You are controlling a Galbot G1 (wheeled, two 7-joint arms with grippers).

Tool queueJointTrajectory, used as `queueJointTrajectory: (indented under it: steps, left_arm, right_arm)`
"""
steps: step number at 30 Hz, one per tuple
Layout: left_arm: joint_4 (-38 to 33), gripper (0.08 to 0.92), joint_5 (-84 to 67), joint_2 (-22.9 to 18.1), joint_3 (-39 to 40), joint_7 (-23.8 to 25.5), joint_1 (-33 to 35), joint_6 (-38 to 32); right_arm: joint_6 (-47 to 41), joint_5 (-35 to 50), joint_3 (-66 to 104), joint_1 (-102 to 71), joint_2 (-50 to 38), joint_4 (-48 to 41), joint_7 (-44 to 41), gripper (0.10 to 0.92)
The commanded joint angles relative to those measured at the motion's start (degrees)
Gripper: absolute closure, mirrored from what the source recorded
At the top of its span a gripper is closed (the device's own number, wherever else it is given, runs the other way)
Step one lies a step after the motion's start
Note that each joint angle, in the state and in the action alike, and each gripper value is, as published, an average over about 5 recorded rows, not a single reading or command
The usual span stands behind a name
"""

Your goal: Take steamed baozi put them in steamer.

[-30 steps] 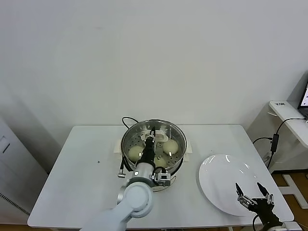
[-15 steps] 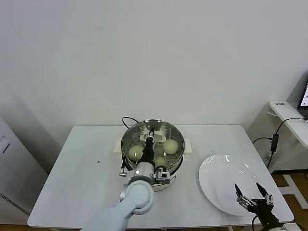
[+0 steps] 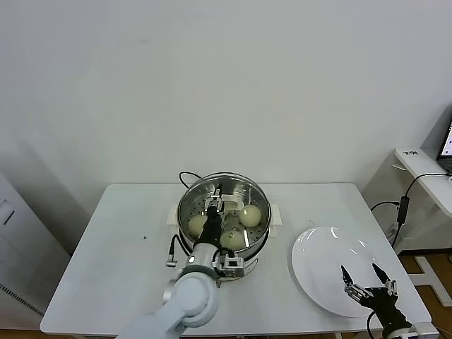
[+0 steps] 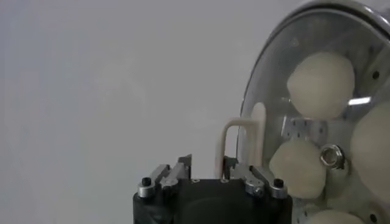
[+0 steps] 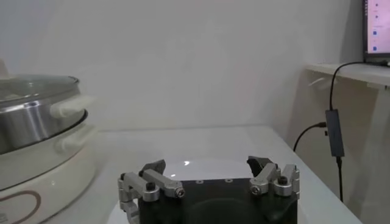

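The steamer (image 3: 224, 212) stands mid-table on its cream base, with a glass lid (image 4: 274, 91) and its cream handle (image 4: 234, 131) over it. Through the lid I see baozi (image 3: 248, 214), (image 3: 198, 224), (image 3: 231, 239); the left wrist view shows several (image 4: 321, 83), (image 4: 298, 168). My left gripper (image 3: 214, 206) is over the steamer; its jaws (image 4: 206, 165) stand a little apart, with one leg of the handle next to one finger. My right gripper (image 3: 367, 282) is open and empty over the front of the white plate (image 3: 332, 272); it also shows in the right wrist view (image 5: 207, 167).
A black cord (image 3: 185, 176) runs behind the steamer. The plate (image 5: 201, 164) lies near the table's front right corner. A side desk (image 3: 424, 169) with a hanging cable (image 5: 334, 131) stands off to the right.
My left arm and gripper have shifted a little to the left over the steamer. My right gripper has hardly moved.
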Motion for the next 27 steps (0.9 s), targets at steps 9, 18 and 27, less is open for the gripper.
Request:
queueJointTrajectory:
  steps: [9,18,27]
  left_arm:
    - [-11.22,0.241,-10.27,2.39,-6.74,-4.51,12.34,2.8]
    - [-13.58,0.177,-28.96,1.76,-20.11,-23.68,21.03,-14.69]
    - [-10.7,0.177,-44.06,-0.85,-32.2,-28.38,24.06,-33.64]
  right_arm:
    - [0.13,-0.35,-2.86,2.9,-1.47,-1.3,-0.16,0.203]
    - [2.02,1.75,-4.67,7.35,-2.81,-2.13,1.51,0.203]
    - [0.58,1.37,-7.36,14.44,-3.52,-2.8,5.63,0.203]
